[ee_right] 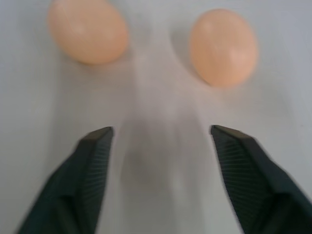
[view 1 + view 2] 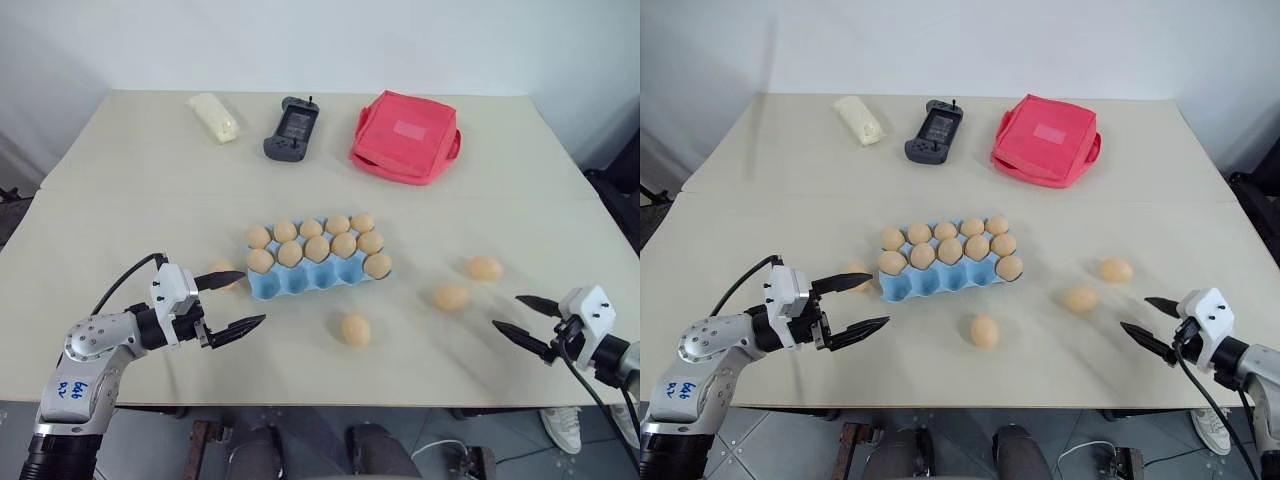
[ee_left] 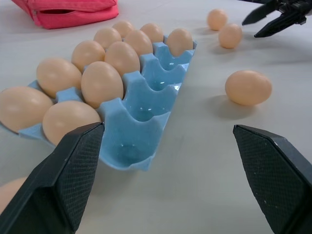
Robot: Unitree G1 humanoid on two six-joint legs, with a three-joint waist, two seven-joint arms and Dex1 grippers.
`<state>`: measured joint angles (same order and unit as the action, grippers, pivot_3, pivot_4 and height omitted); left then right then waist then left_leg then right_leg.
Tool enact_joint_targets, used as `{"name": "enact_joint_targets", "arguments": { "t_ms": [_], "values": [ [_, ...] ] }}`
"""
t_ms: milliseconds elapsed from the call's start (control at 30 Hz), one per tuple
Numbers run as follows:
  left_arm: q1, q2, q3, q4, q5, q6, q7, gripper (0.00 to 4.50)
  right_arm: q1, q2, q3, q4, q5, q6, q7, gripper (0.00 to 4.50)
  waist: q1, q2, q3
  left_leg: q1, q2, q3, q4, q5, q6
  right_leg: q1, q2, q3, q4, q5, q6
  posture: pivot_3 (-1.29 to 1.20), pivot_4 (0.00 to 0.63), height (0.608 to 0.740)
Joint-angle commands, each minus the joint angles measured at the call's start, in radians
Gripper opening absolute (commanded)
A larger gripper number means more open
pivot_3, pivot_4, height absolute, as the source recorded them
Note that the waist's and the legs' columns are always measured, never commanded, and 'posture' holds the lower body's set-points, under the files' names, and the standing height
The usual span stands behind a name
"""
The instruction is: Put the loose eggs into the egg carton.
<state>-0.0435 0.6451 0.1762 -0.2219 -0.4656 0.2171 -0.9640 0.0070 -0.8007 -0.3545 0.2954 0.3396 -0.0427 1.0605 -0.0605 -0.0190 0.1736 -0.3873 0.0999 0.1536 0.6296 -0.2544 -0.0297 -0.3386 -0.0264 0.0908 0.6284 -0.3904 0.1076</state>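
Note:
The light blue egg carton [image 2: 300, 283] sits mid-table, its two far rows filled with eggs and its near row of cups [image 3: 146, 105] empty but for one egg at the right end. Several loose eggs lie around it. One egg [image 2: 356, 329] rests just in front of the carton. Two eggs [image 2: 452, 296] [image 2: 485, 268] lie to its right. Another egg [image 2: 218, 270] lies at its left end, partly behind a finger. My left gripper [image 2: 251, 298] hangs open beside that end, holding nothing. At the right table edge my right gripper [image 2: 507, 311] is open and faces the two right eggs [image 1: 87, 29] [image 1: 223, 46], short of them.
At the back of the table lie a red square pouch [image 2: 405, 137], a black handheld device [image 2: 291, 129] and a pale cream packet [image 2: 214, 116]. The table's front edge runs just below both grippers.

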Motion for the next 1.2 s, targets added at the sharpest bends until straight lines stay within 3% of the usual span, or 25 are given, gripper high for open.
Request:
{"name": "enact_joint_targets", "arguments": {
  "t_ms": [33, 200, 333, 500, 833, 1200],
  "values": [
    [-0.013, -0.001, -0.008, -0.025, -0.008, -0.014, -0.006, 4.5, -0.066, -0.042, -0.001, 0.049, -0.014, -0.042, 0.017, 4.47, -0.002, 0.0, 0.0, 0.0, 0.0, 0.0, 0.0, 0.0, 0.0, 0.0, 0.0, 0.0, 0.0, 0.0, 0.0, 0.0, 0.15, 0.74],
    [-0.016, -0.005, -0.009, -0.022, -0.008, -0.018, -0.002, 4.5, -0.196, -0.049, 0.01, 0.118, -0.022, -0.025, 0.004, 4.47, -0.003, 0.001, 0.001, 0.0, 0.001, 0.0, 0.0, 0.0, -0.001, 0.0, 0.001, 0.0, 0.0, 0.0, 0.0, 0.0, 0.15, 0.74],
    [-0.012, -0.009, -0.011, -0.022, -0.005, -0.021, 0.003, 4.5, -0.299, -0.022, 0.048, 0.066, 0.032, 0.124, 0.013, 4.47, -0.003, 0.003, 0.002, 0.0, 0.001, 0.001, 0.0, 0.0, -0.001, -0.001, 0.001, 0.001, 0.0, 0.0, 0.0, 0.0, 0.15, 0.74],
    [-0.019, -0.01, -0.017, -0.023, -0.006, -0.019, 0.009, 4.5, -0.453, 0.028, 0.157, 0.075, -0.037, 0.212, -0.053, 4.47, -0.012, 0.004, 0.002, 0.0, 0.002, 0.001, 0.001, 0.0, -0.001, -0.001, 0.001, 0.001, 0.002, 0.0, 0.0, 0.0, 0.15, 0.74],
    [-0.004, -0.016, -0.019, -0.065, -0.018, -0.007, 0.033, 4.5, -0.769, 0.087, 0.257, 0.523, -0.2, 0.019, -0.143, 4.47, -0.025, 0.005, 0.003, -0.001, 0.0, 0.004, 0.001, 0.001, -0.001, -0.003, 0.001, 0.001, 0.001, 0.0, 0.001, 0.0, 0.15, 0.74],
    [0.009, -0.021, -0.018, -0.082, -0.021, -0.002, 0.052, 4.5, -0.95, 0.153, 0.292, 0.833, -0.284, -0.046, -0.199, 4.47, -0.046, 0.005, 0.004, 0.0, 0.001, 0.007, 0.002, 0.001, -0.001, -0.004, 0.002, 0.003, 0.003, -0.001, 0.002, 0.0, 0.15, 0.74]
  ]
}}
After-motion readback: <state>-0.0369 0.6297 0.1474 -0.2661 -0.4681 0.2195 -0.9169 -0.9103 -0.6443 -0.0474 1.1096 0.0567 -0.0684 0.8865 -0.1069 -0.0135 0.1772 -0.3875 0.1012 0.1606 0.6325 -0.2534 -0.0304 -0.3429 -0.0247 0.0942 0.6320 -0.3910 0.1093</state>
